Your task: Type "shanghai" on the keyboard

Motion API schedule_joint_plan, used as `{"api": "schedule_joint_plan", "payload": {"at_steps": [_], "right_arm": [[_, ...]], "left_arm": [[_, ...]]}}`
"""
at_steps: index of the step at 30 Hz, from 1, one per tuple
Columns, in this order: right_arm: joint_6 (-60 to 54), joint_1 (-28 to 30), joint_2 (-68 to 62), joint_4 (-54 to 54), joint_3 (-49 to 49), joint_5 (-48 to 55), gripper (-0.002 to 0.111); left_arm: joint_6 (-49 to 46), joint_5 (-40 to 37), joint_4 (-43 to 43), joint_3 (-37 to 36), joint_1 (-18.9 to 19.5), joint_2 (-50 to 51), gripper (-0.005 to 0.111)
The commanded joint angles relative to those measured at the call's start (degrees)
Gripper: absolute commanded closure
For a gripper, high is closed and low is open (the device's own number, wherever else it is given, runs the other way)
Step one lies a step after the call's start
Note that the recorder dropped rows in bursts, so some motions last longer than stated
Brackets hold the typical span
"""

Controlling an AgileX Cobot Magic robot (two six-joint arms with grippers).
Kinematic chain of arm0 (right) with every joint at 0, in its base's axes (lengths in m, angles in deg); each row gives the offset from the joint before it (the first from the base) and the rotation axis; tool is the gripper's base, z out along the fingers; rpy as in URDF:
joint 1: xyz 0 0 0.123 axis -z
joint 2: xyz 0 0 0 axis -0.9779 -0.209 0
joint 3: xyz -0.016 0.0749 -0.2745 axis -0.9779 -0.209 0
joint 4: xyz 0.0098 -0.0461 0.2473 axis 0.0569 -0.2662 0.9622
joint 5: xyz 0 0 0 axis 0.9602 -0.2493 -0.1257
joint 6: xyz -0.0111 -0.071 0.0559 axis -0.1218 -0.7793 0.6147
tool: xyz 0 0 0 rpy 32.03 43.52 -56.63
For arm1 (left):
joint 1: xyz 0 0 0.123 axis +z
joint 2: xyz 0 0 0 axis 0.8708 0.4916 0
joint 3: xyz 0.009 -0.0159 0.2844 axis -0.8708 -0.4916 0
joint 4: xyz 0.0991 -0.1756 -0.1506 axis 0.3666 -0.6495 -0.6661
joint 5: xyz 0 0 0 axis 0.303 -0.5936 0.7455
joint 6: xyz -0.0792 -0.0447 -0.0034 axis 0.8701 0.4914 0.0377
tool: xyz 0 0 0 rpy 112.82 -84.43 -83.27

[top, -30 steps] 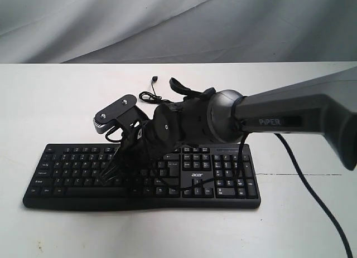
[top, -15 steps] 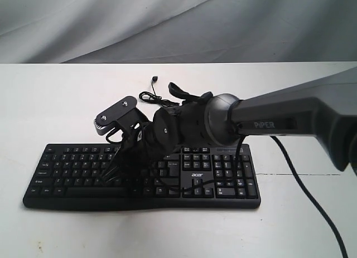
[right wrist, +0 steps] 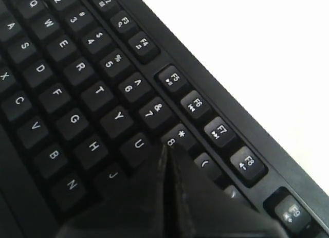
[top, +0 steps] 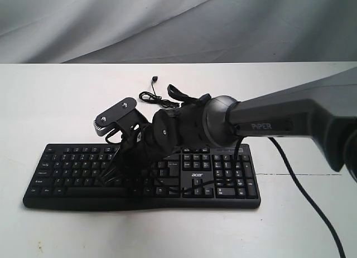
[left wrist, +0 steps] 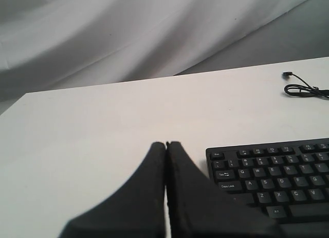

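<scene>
The black keyboard (top: 223, 180) lies flat on the white table, near its front edge. My right arm reaches across it from the right, and its gripper (top: 116, 170) points down at the letter keys. In the right wrist view the keyboard (right wrist: 61, 68) fills most of the frame. The right gripper (right wrist: 165, 148) is shut and empty, its tip between the U and 8 keys and covering the key there. Whether it touches the key I cannot tell. My left gripper (left wrist: 165, 144) is shut and empty, over bare table beside the Esc end of the keyboard (left wrist: 277, 171). It is not in the exterior view.
The keyboard's thin cable lies coiled (top: 153, 96) on the table behind it, plug end loose, and the coil (left wrist: 303, 89) also shows in the left wrist view. The right arm's thick black cable (top: 312, 202) trails over the table at front right. A grey cloth backdrop (top: 178, 24) hangs behind.
The right arm's wrist and elbow have shifted slightly left and lower over the keyboard. The keyboard and the cable have not moved.
</scene>
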State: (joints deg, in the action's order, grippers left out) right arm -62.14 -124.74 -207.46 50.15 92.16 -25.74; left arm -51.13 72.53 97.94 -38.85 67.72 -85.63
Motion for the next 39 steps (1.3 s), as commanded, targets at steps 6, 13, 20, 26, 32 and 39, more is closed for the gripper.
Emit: {"api": "schedule_joint_plan", "payload": {"at_steps": [6, 13, 20, 26, 32, 39], "right_arm": [[-0.23, 0.07, 4.97, -2.17, 0.21, 1.24, 0.108], [0.21, 1.67, 25.99, -5.28, -9.66, 1.60, 0.108], [2.34, 1.67, 49.29, -4.37, -32.35, -0.96, 0.108], [7.31, 1.67, 61.54, -4.10, -44.30, -5.73, 0.108], [7.60, 1.67, 62.83, -4.10, -45.17, -10.73, 0.108], [7.60, 6.28, 65.44, 8.76, -45.17, -14.05, 0.108]], "left_arm": [[0.36, 0.81, 0.00, -0.26, -0.42, -0.25, 0.107], [0.36, 0.81, 0.00, -0.26, -0.42, -0.25, 0.107], [0.36, 0.81, 0.00, -0.26, -0.42, -0.25, 0.107], [0.36, 0.81, 0.00, -0.26, -0.42, -0.25, 0.107], [0.36, 0.81, 0.00, -0.26, -0.42, -0.25, 0.107], [0.36, 0.81, 0.00, -0.26, -0.42, -0.25, 0.107]]}}
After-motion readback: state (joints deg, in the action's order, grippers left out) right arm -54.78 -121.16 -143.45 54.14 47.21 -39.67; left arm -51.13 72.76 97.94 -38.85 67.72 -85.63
